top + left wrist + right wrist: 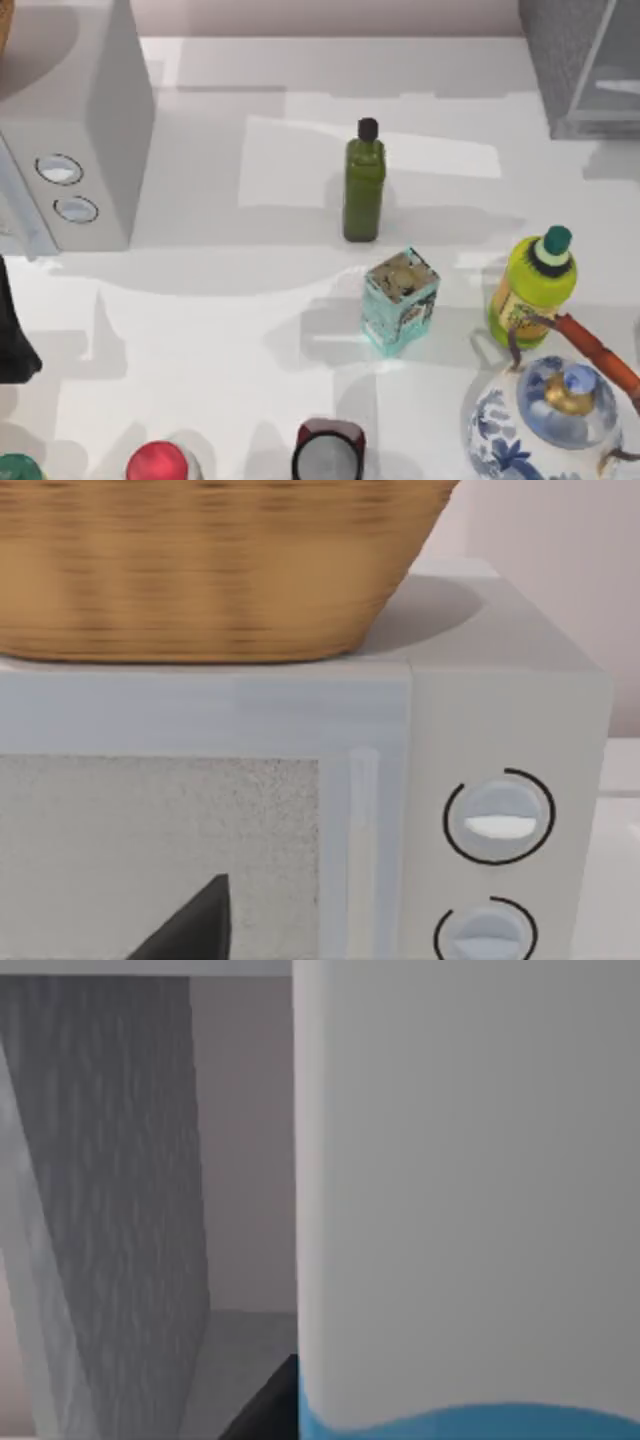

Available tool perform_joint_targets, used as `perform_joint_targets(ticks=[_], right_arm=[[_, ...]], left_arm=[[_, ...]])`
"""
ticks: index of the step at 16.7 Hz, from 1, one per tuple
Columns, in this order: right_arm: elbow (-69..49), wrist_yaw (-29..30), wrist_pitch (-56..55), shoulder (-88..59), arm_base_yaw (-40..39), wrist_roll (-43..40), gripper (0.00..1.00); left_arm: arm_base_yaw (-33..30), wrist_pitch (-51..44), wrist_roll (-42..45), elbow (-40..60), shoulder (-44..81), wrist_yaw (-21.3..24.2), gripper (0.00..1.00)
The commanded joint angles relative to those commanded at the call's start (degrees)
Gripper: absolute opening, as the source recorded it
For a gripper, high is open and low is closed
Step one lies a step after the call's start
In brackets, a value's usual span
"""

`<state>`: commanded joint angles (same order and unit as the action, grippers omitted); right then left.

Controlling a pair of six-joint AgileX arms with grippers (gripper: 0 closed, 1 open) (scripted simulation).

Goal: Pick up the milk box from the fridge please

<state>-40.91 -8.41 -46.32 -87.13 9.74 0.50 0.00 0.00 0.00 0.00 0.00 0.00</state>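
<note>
The milk box (460,1190) stands very close in the right wrist view, a white face with a bright blue band along one edge. It is inside the fridge (120,1210), whose speckled dark-grey wall and pale floor show beside it. A dark part of my right gripper (268,1405) shows right next to the carton's edge; I cannot tell whether it touches. In the top view the fridge (580,60) stands at the back right corner. My left arm (12,340) is parked at the left edge, in front of the light-grey box.
A light-grey box with two dials (80,130) stands back left, a woven basket (200,570) on top. On the table are a green bottle (363,180), a teal box (400,297), a yellow bottle (533,285), a blue-white teapot (550,420) and red-topped items (160,462) along the front.
</note>
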Motion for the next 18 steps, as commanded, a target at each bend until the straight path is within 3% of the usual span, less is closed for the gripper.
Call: perform_joint_targets(ticks=[12, 18], right_arm=[[32.51, 6.37, 36.59, 69.77, -7.31, -0.16, 0.0], [40.55, 8.3, 45.89, 86.41, -9.62, -0.48, 0.0]], left_arm=[[0.0, 0.0, 0.0, 0.0, 0.0, 0.0, 1.0], [0.0, 0.0, 0.0, 0.0, 0.0, 0.0, 1.0]])
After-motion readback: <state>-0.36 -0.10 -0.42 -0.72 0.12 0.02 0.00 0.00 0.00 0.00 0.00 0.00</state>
